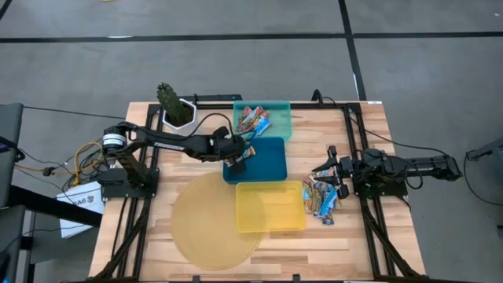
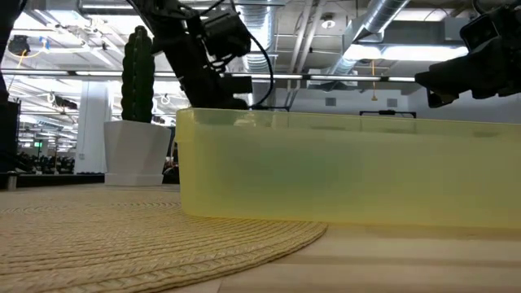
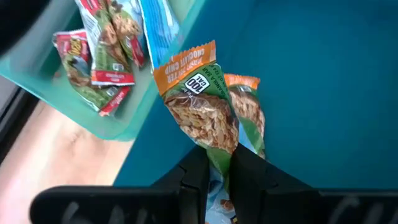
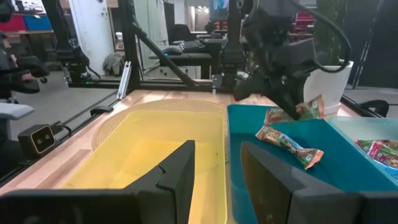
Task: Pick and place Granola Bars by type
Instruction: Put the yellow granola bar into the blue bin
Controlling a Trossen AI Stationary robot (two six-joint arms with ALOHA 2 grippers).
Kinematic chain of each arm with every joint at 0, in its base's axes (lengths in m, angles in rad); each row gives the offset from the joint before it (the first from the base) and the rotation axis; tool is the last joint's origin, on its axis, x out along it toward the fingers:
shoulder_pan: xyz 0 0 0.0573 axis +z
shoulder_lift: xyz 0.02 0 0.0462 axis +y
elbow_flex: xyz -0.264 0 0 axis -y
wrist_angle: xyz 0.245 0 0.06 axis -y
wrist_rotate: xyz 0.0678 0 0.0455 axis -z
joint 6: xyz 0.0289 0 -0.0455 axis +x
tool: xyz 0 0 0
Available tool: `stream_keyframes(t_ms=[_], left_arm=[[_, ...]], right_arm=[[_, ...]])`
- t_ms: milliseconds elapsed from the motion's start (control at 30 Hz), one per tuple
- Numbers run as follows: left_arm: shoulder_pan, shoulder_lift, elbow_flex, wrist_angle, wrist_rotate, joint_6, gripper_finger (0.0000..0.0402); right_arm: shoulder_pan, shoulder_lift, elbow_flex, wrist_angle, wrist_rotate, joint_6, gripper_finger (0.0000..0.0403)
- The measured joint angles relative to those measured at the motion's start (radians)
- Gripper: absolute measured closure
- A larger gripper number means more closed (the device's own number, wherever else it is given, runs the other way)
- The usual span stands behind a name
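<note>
My left gripper reaches over the blue tray and is shut on a granola bar in an orange-and-green wrapper. A second bar of that kind lies in the blue tray beside it. The teal tray behind holds several red-and-green and blue-white bars. Several more bars lie loose on the table at the right. My right gripper waits open near the table's right edge, level, with nothing between its fingers. The yellow tray shows no bars. My left gripper pinches the middle of the bar's wrapper between its two fingers. The fingers slant down from the table's left, along the bar. The bar sticks out past the fingertips, its orange end farthest out, over the blue tray's floor.
A round woven mat lies under the yellow tray's left part. A potted cactus stands at the far left of the table. A black frame runs along the table's sides.
</note>
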Motion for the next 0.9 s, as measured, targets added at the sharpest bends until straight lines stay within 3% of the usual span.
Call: stream_keyframes(t_ms=[367,600,900], left_arm=[[0.000,0.018,0.000,-0.004,0.022,0.000,0.0358],[-0.001,0.018,0.000,-0.003,0.144,-0.001,0.0357],[-0.001,0.018,0.000,-0.004,0.173,-0.046,0.0296]], right_arm=[[0.000,0.000,0.000,0.000,0.000,0.000,0.0278],[0.000,0.000,0.000,0.000,0.000,0.000,0.0278],[0.000,0.000,0.000,0.000,0.000,0.000,0.0278]])
